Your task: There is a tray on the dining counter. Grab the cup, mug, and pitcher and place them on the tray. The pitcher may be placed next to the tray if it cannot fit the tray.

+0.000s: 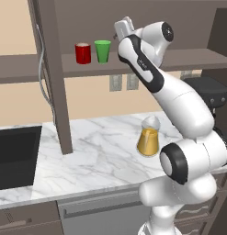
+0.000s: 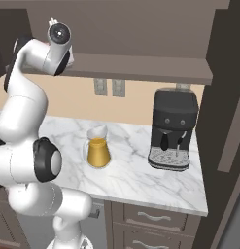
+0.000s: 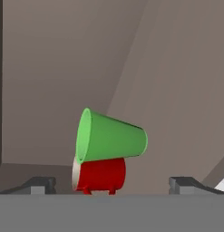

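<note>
In the left base view, the bright green tapered plastic cup (image 1: 102, 51) is seen upright on the brown wall shelf (image 1: 188, 58), just beside the red cylindrical mug (image 1: 82, 53), with the gripper (image 1: 122, 28) raised near it. In the hand view, the cup lies straight ahead between wide-open, empty fingertips (image 3: 41, 185).

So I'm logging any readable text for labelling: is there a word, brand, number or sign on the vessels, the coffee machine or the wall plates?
None can be read.
red mug: plain, no print.
green cup: plain.
pitcher: no marking.
coffee machine: no legible brand; its front details are too small to tell.
wall outlets: blank.
</note>
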